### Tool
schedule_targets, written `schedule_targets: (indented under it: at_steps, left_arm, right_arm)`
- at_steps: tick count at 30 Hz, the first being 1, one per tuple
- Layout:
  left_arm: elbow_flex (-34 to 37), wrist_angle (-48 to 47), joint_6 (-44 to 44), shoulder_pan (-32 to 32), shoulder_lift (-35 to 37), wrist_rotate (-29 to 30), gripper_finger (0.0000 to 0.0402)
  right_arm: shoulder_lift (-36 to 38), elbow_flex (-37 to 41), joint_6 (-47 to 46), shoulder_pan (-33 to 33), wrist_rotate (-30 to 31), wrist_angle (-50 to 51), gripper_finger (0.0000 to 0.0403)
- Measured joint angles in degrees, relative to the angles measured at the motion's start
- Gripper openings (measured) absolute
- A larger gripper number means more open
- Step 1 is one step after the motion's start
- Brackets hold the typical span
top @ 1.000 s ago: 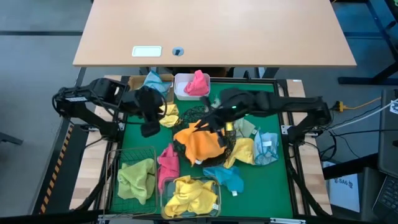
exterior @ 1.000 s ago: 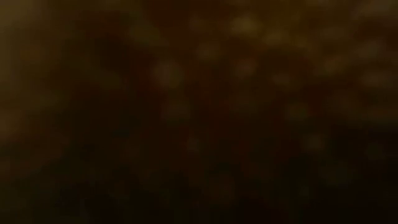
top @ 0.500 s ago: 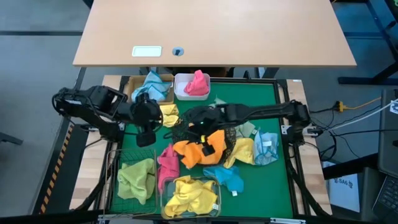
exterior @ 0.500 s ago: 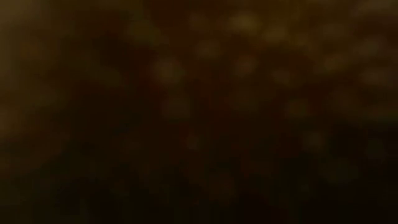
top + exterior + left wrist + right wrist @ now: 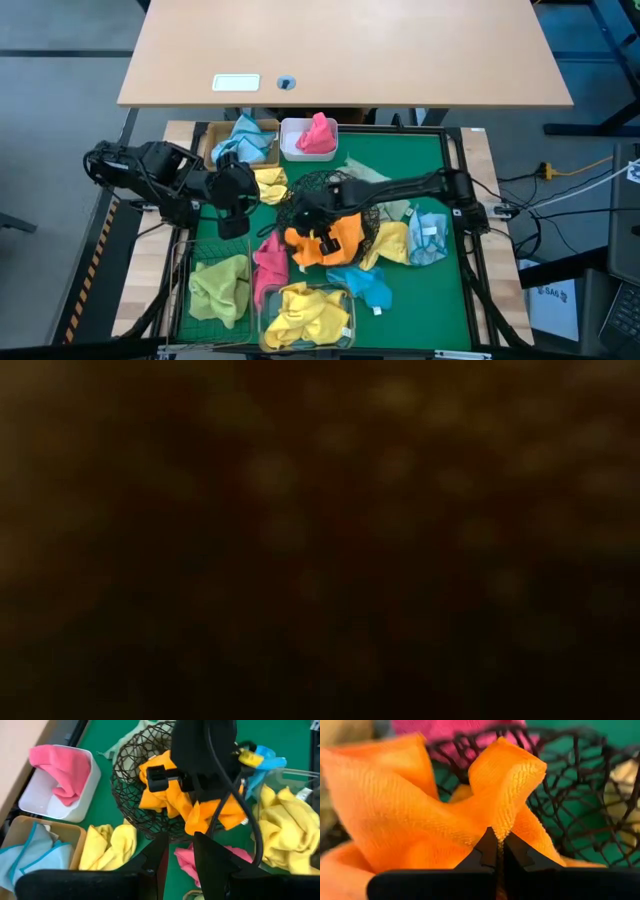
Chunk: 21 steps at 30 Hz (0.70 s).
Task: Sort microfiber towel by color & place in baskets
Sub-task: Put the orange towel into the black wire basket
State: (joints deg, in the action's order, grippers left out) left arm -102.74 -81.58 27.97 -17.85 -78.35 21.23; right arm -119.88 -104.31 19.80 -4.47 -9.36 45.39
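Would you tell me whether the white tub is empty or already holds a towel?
It holds one: a crumpled pink towel sits inside the white tub, also seen in the left wrist view.

You've got a light wood desk (image 5: pixel 345 50) across the top of the high view, w/ a white label (image 5: pixel 236 83) and a small round hole (image 5: pixel 287 83) near its front edge. Grey floor (image 5: pixel 60 60) on both sides. Black cables (image 5: pixel 575 185) run over the floor at right, next to a grey box (image 5: pixel 625 290). Low view is dark, nothing readable.
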Motion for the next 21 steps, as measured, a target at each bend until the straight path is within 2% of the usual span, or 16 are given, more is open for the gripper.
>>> schedule_targets:
  at_steps: [10, 13, 17, 21]
  left_arm:
    - [0.00, -0.44, 0.05, 0.04, 0.00, 3.00, 0.0085]
    - [0.00, -0.50, 0.20, 0.30, 0.00, 3.59, 0.0085]
    - [0.00, -2.22, 0.48, 1.49, 0.00, 4.25, 0.0085]
    - [0.02, -4.34, 1.55, 3.36, 0.00, 4.69, 0.0085]
  right_arm:
    - [-1.24, 0.00, 0.01, 0.00, 1.09, 1.11, 0.0015]
    - [-1.24, 0.00, 0.01, 0.00, 0.83, 1.21, 0.0045]
    - [-1.22, -0.02, -0.01, -0.07, 0.82, 1.66, 0.0109]
    - [-0.75, -3.71, -0.01, -0.07, 1.42, 8.35, 0.0157]
